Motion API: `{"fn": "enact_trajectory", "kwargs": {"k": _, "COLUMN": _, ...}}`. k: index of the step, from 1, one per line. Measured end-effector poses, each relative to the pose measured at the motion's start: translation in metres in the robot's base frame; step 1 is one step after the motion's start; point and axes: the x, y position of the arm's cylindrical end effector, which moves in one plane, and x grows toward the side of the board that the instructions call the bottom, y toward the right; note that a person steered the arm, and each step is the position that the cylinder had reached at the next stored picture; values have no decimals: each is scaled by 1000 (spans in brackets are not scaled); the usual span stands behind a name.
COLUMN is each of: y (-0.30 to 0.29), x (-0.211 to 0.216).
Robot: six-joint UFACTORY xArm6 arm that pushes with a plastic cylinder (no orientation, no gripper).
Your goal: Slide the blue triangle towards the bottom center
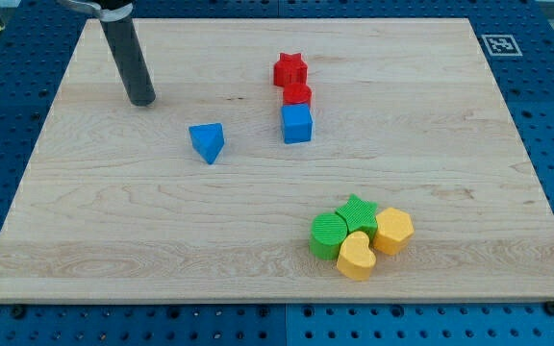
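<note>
The blue triangle (207,141) lies on the wooden board (113,231), left of the view's centre. My tip (141,99) rests on the board up and to the left of the triangle, a clear gap apart from it. The dark rod rises from the tip toward the view's top left.
A blue cube (296,124) sits right of the triangle, with a red cylinder (297,94) and a red star (289,69) above it. At the lower right a green cylinder (328,234), green star (358,212), yellow hexagon (393,230) and yellow heart (356,257) cluster together.
</note>
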Motion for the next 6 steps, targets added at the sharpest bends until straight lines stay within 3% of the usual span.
{"fn": "enact_trajectory", "kwargs": {"k": 2, "y": 27, "x": 23}}
{"fn": "enact_trajectory", "kwargs": {"k": 6, "y": 161, "x": 108}}
